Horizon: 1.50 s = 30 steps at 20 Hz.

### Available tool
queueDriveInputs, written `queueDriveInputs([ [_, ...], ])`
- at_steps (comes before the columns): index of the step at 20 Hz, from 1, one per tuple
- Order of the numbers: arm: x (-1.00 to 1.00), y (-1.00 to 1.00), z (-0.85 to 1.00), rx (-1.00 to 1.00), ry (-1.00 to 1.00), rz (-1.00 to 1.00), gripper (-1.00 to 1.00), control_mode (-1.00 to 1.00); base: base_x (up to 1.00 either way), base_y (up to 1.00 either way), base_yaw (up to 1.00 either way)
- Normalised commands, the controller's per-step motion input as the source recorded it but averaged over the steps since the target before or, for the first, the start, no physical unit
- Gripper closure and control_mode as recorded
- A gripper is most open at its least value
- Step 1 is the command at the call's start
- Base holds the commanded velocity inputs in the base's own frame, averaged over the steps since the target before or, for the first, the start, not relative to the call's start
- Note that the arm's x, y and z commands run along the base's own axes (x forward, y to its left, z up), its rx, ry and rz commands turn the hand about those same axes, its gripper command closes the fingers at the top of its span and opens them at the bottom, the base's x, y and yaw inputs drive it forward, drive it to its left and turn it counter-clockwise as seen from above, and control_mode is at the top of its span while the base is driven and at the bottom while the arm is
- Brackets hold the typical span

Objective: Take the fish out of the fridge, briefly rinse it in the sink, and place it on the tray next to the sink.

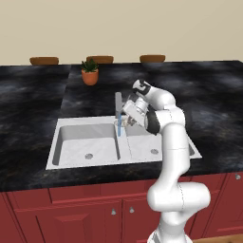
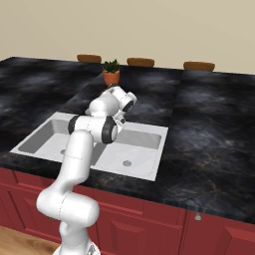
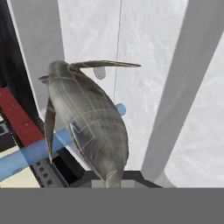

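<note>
Fish out of the fridge already, pinched in the closed gripper over the white sink, in the blue water stream (rinse step apparently underway). Left to do: placement on the tray.

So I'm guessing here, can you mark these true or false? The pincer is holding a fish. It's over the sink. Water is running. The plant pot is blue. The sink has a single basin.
1. The pincer holds the fish: true.
2. It is over the sink: true.
3. Water runs from the faucet: true.
4. The plant pot is blue: false, it is orange.
5. The sink has one basin: false, it has two.
</note>
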Motion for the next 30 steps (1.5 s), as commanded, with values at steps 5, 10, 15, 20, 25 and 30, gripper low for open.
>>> queueDriveInputs([
  [5, -1.00, -0.08, 0.10, 0.02, 0.15, 0.14, 1.00, -1.00, 0.00, 0.00, 0.00],
  [10, -1.00, -0.31, 0.58, 0.12, 0.08, 0.14, 1.00, -1.00, 0.00, 0.00, 0.00],
  [15, -1.00, -0.35, 1.00, 0.13, -0.24, 0.07, 1.00, -1.00, 0.00, 0.00, 0.00],
  [20, -1.00, -0.06, 0.98, 0.00, -0.69, 0.02, 1.00, -1.00, 0.00, 0.00, 0.00],
  [25, -1.00, -0.01, 0.70, -0.03, -0.97, 0.00, 1.00, -1.00, 0.00, 0.00, 0.00],
  [30, -1.00, 0.00, 0.49, -0.07, -1.00, 0.00, 1.00, -1.00, 0.00, 0.00, 0.00],
])
